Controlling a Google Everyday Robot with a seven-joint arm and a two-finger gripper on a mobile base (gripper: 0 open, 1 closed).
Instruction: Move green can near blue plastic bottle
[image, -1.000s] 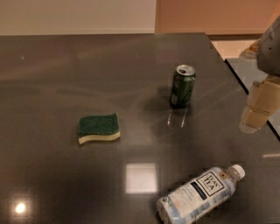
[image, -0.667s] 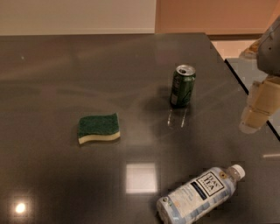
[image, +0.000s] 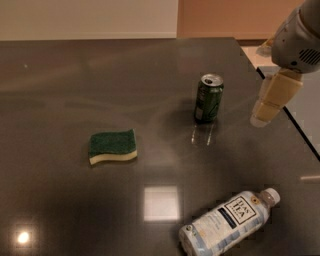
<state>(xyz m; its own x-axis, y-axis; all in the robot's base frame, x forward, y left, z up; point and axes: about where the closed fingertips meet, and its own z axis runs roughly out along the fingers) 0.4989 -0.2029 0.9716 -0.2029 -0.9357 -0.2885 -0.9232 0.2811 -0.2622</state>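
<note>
Camera view — green can (image: 208, 98) upright | bottle (image: 227, 222) lying, capped | end effector (image: 265, 112) far right

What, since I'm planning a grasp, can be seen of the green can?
The can is small, of dark green metal, with a silver top rim, a pull-tab top and faint light label marks. It stands upright on the dark glossy table, right of centre in the view, with its reflection just below it. Nothing else touches it. The hand hangs apart from it, further right.

Glossy table (image: 75, 75); shiny metal green can (image: 208, 98); clear blue plastic bottle (image: 227, 222); matt beige hand (image: 264, 115) over table's right edge.
</note>
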